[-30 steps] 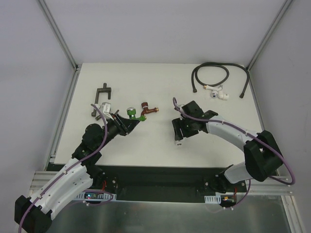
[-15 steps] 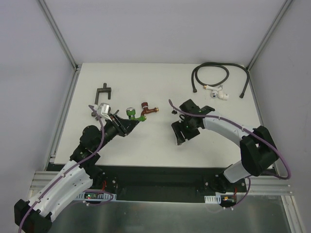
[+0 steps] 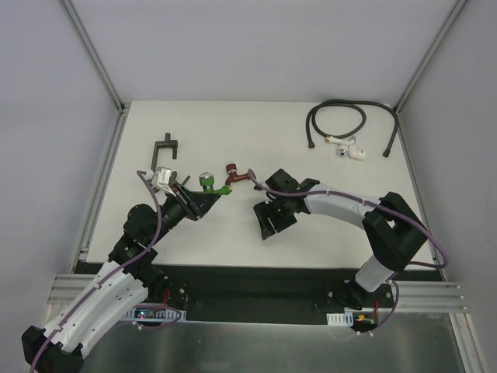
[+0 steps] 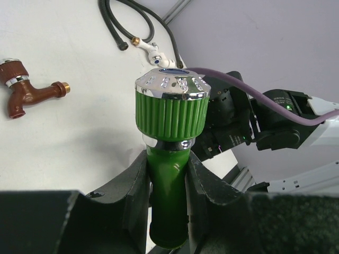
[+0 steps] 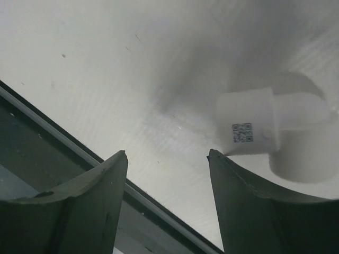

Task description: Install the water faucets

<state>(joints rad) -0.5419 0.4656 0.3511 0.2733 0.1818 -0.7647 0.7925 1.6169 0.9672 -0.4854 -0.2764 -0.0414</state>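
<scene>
My left gripper [image 3: 200,196] is shut on the green faucet [image 3: 207,182] and grips its green stem below the ribbed knob. In the left wrist view the green faucet [image 4: 170,114] stands upright between the fingers of the left gripper [image 4: 168,161]. The dark red faucet [image 3: 235,174] lies on the table just right of it, and also shows in the left wrist view [image 4: 29,90]. My right gripper [image 3: 266,223] is open and empty, low over the table, below and right of the red faucet. In the right wrist view the right gripper [image 5: 167,154] has a white elbow fitting [image 5: 265,132] just beyond its right fingertip.
A black hose [image 3: 335,122] and a white faucet lie at the back right. Black bracket parts [image 3: 165,147] lie at the back left. The table's front edge and metal rail [image 5: 63,143] run close under the right gripper.
My right gripper has swung left across the table toward the red faucet and the left gripper. My left gripper, still holding the green faucet, has shifted slightly back and left.
</scene>
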